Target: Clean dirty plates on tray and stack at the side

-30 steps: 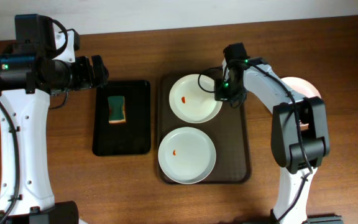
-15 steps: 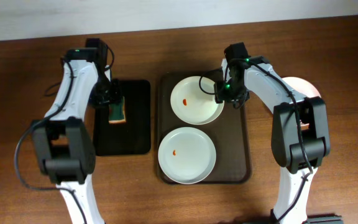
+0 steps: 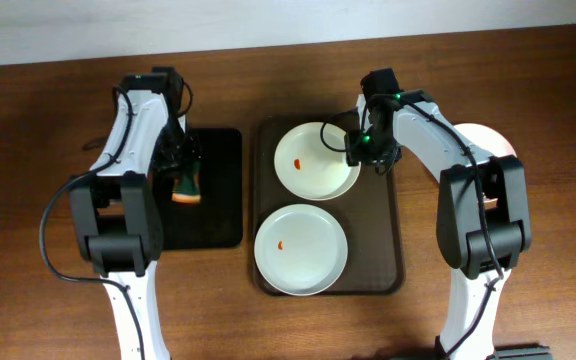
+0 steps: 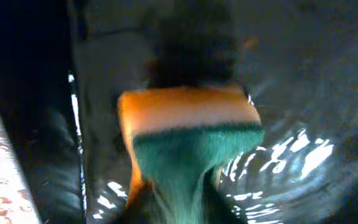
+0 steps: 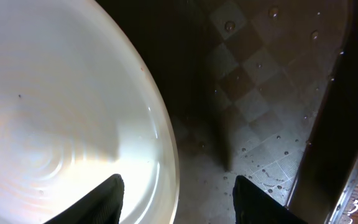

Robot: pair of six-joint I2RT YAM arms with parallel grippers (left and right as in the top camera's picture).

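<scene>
Left arm reaches over the far end of the black tray (image 3: 216,215), which sits on the bench (image 3: 548,250) left of the brown one. Left hand (image 3: 181,160) is closed on the sponge (image 3: 187,186). In the left wrist view the sponge is in the middle of the frame, orange layer above, green scrub layer below, with its green end pinched down between the fingers. That view is blurred; I cannot tell whether the sponge touches the tray floor.

Brown tray (image 3: 395,235) is at bench centre and holds two white plates. The far plate (image 3: 318,165) has a small red-orange stain (image 3: 297,160) left of its middle. The near plate (image 3: 303,255) has a similar stain (image 3: 282,244). The two plates lie just beside each other; I cannot tell if their rims touch.

Right hand (image 3: 360,150) is at the right edge of the far plate. The right wrist view shows it held wide: one finger (image 5: 112,194) over the white plate, the other (image 5: 257,200) over the wet tray floor, with the plate rim between them. Neither finger grips anything.

Further right, a pale round shape (image 3: 490,135) lies on the bench, mostly hidden under the right arm; I cannot identify it.
</scene>
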